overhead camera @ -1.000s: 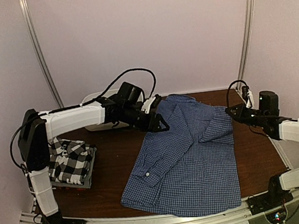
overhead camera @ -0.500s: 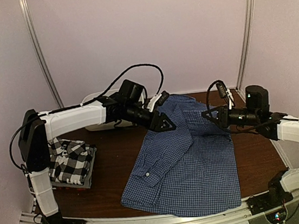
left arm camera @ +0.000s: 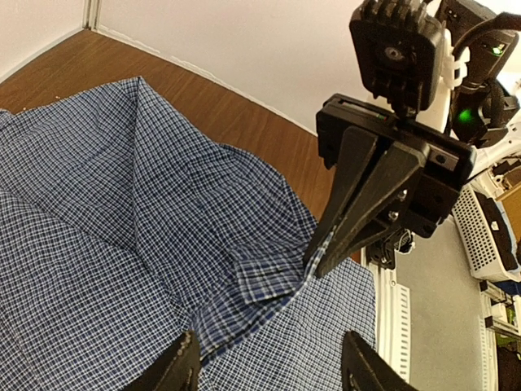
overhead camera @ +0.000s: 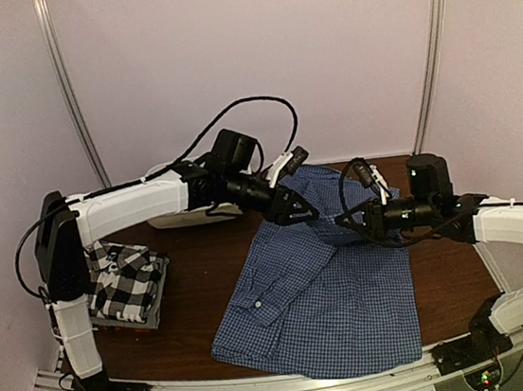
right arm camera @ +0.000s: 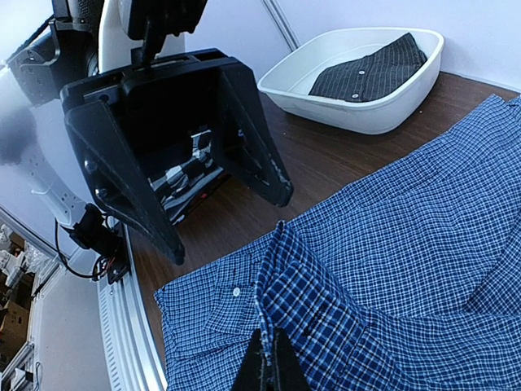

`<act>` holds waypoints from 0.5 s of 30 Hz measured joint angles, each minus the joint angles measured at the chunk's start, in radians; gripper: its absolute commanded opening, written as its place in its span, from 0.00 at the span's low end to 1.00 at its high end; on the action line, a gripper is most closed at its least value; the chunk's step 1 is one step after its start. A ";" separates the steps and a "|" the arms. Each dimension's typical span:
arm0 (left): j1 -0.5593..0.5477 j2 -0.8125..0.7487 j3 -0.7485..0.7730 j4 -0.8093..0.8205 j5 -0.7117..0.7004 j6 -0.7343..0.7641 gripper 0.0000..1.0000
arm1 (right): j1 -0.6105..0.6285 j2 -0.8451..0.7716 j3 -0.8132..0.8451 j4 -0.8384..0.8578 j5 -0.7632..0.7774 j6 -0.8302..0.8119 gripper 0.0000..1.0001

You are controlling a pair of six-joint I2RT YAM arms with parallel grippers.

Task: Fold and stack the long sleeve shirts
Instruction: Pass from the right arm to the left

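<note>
grey shirt (right arm camera: 370, 69) lies in white basin (right arm camera: 355, 119); blue check shirt (overhead camera: 331, 292) on table (overhead camera: 197, 289).

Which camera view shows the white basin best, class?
The right wrist view: the white basin shows nearly whole, with a dark buttoned shirt lying in it. The top external view shows only slivers of it behind the left arm. The left wrist view does not show it.
</note>
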 measured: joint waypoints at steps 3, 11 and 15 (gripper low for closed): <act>-0.008 0.018 0.011 0.000 -0.002 0.019 0.61 | 0.015 0.010 0.012 -0.007 0.000 -0.009 0.00; -0.050 0.072 0.035 -0.001 -0.002 0.055 0.58 | 0.034 0.031 0.020 -0.008 0.003 -0.010 0.00; -0.062 0.084 0.040 -0.002 -0.003 0.059 0.41 | 0.043 0.040 0.020 -0.008 0.014 -0.010 0.00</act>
